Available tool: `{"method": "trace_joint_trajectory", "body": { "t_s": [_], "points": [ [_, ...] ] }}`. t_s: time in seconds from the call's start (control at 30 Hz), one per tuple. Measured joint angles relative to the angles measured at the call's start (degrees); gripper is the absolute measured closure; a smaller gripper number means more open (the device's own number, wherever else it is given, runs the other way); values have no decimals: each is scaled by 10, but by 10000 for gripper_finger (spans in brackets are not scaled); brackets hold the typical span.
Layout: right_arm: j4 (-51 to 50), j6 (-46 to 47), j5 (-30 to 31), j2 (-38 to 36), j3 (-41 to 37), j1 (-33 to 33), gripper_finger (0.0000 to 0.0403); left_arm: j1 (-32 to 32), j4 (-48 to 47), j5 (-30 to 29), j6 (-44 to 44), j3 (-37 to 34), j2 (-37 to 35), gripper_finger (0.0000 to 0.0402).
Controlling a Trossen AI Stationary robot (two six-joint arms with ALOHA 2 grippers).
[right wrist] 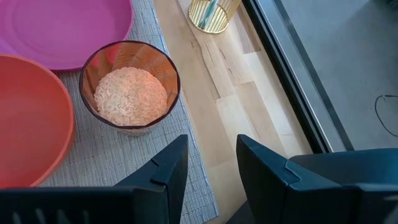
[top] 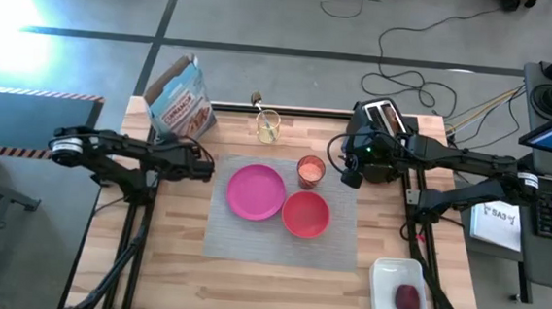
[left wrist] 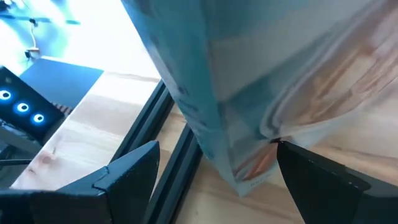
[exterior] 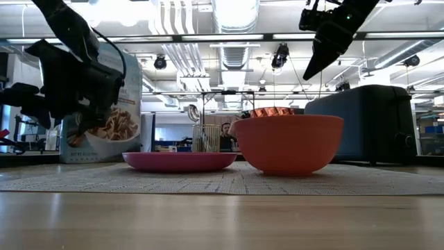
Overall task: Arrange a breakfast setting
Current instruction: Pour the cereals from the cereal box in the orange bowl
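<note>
Dark left gripper (top: 204, 165) fingers spread, level, beside the cereal bag (top: 180, 100).

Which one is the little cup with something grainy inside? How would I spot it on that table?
Find the grey placemat in the middle of the table. At its far edge, just beyond the red-orange bowl and beside the pink plate, stands the small orange-tinted cup. It alone is see-through and filled with pale grains; the bowl and plate look empty.
</note>
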Motion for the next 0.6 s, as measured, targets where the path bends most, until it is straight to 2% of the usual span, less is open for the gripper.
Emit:
{"method": "trace_joint_trajectory", "body": {
  "t_s": [0.3,0.6],
  "points": [
    [0,0,0,0,0,0,275,0,26,-58,-63,-11,68,95],
    [0,0,0,0,0,0,275,-2,47,-86,-120,-10,135,95]
  ]
}}
